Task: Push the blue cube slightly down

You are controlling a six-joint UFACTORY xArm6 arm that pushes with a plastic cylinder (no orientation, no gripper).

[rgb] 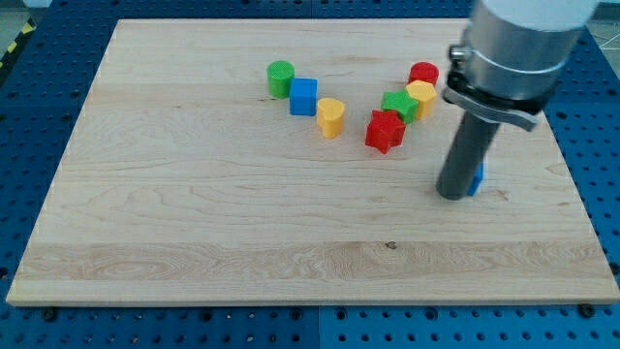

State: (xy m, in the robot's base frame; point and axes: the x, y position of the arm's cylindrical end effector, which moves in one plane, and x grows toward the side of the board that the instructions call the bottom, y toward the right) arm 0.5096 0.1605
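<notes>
The blue cube (303, 96) sits on the wooden board (194, 223) in the upper middle, between a green cylinder (280, 78) at its upper left and a yellow block (330, 117) at its lower right. My tip (451, 195) rests on the board far to the cube's right and lower down. A second blue block (476, 180) shows as a thin sliver just right of the rod, mostly hidden behind it.
A cluster lies between the cube and the rod: a red star-shaped block (385, 131), a green block (399, 105), a yellow block (421, 96) and a red cylinder (423, 74). The arm's grey body (513, 48) covers the upper right.
</notes>
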